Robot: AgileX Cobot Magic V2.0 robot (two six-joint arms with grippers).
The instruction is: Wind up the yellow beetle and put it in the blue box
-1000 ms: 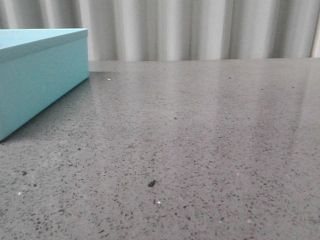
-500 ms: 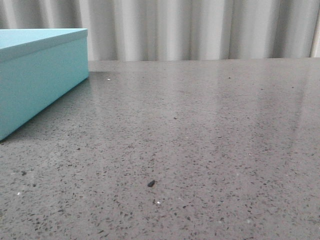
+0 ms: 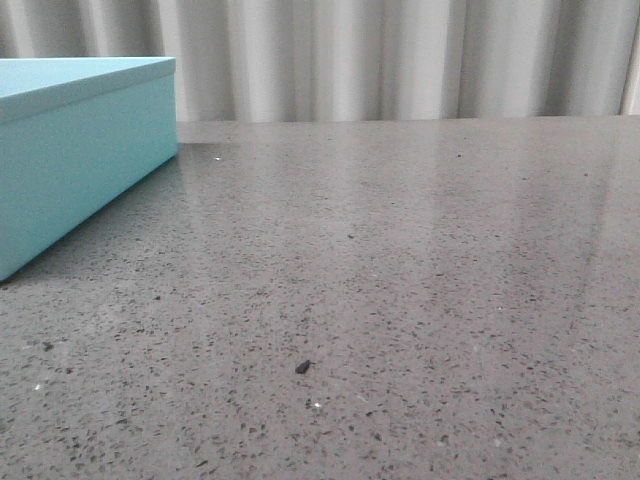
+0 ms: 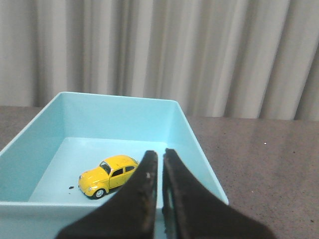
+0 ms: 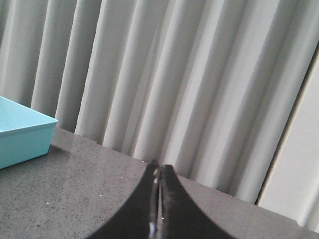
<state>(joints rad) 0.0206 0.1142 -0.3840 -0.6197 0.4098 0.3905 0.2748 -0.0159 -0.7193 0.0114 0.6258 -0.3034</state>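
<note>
Beetle point(image 4: 108, 176) in the blue box point(image 4: 182, 133) now, wheels down on the floor of it, near the front wall. No lid seen on top. Left gripper point(image 4: 160, 164) up above the front wall, nearly shut, holding nothing. Right gripper point(image 5: 159, 180) pressed shut too, empty, far from the box, over the gray table point(image 3: 420, 260). Storing step looks done. Next, probably just pull both arms back and bump nothing.
</note>
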